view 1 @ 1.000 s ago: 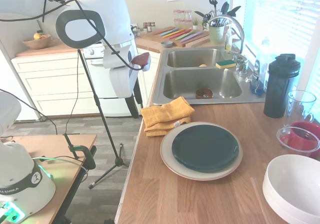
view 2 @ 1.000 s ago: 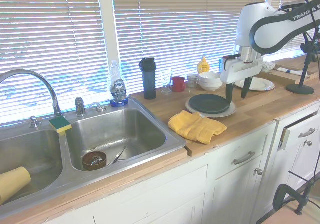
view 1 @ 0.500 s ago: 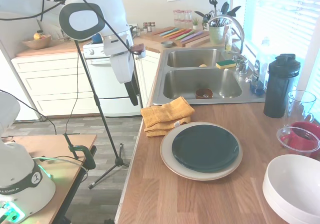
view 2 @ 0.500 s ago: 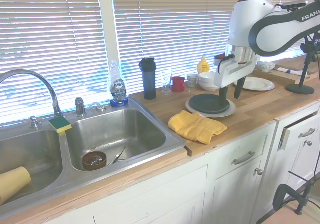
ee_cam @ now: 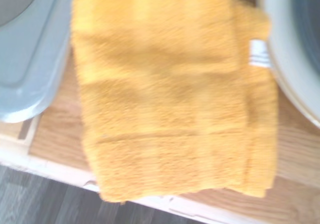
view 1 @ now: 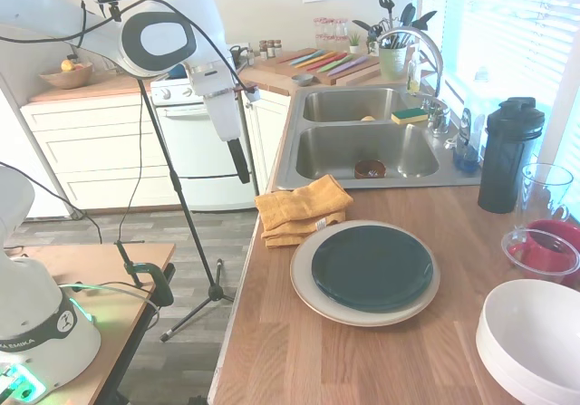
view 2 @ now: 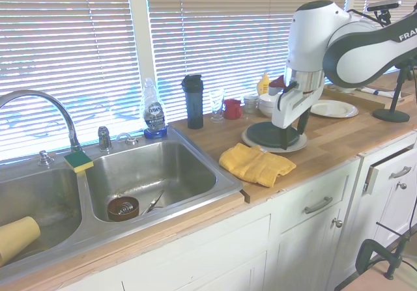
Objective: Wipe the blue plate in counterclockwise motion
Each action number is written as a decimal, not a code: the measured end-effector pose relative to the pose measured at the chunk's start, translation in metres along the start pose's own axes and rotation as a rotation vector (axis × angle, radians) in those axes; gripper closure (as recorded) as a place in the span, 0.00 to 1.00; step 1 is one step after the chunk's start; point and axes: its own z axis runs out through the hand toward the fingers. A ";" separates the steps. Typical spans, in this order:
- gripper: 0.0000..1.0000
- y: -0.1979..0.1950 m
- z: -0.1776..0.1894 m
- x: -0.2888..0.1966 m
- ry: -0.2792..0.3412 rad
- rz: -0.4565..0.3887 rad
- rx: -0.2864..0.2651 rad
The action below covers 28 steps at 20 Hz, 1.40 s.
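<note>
- The white bowl is nearest in the first exterior view, at about four o'clock from the plates. It is well apart from the work.
- The blue plate lies flat in the middle of the counter. It sits on a larger cream plate, probably so that it stays level and steady under a wiping push. Its surface is bare and nothing touches it.
- A folded yellow towel lies at about ten o'clock from the blue plate, just beside the cream rim and near the counter edge. I judge it is put there as the wiping cloth, within easy reach.
- The gripper hangs pointing down, between ten and eleven o'clock from the towel in this view and high above the counter. The wrist view is filled by the towel, so I judge it is lined up over it for a grasp.
- The second exterior view shows the fingers spread apart, with nothing between them.
- The sink is farthest, at about one o'clock from the towel.
</note>
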 end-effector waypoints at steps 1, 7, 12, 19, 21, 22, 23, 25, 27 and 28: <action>0.00 -0.004 0.001 -0.003 -0.002 -0.010 -0.002; 0.00 -0.022 0.010 -0.028 0.020 -0.049 -0.028; 0.00 -0.039 0.020 -0.051 0.052 -0.064 -0.056; 0.00 -0.068 0.048 -0.061 0.073 -0.082 -0.109; 0.00 -0.076 0.059 -0.061 0.087 -0.074 -0.125; 0.00 -0.079 0.065 -0.062 0.093 -0.070 -0.134; 0.00 -0.083 0.071 -0.062 0.101 -0.063 -0.143; 0.00 -0.090 0.082 -0.062 0.120 -0.037 -0.155; 0.00 -0.095 0.090 -0.057 0.138 0.007 -0.159; 0.00 -0.097 0.092 -0.054 0.149 0.031 -0.158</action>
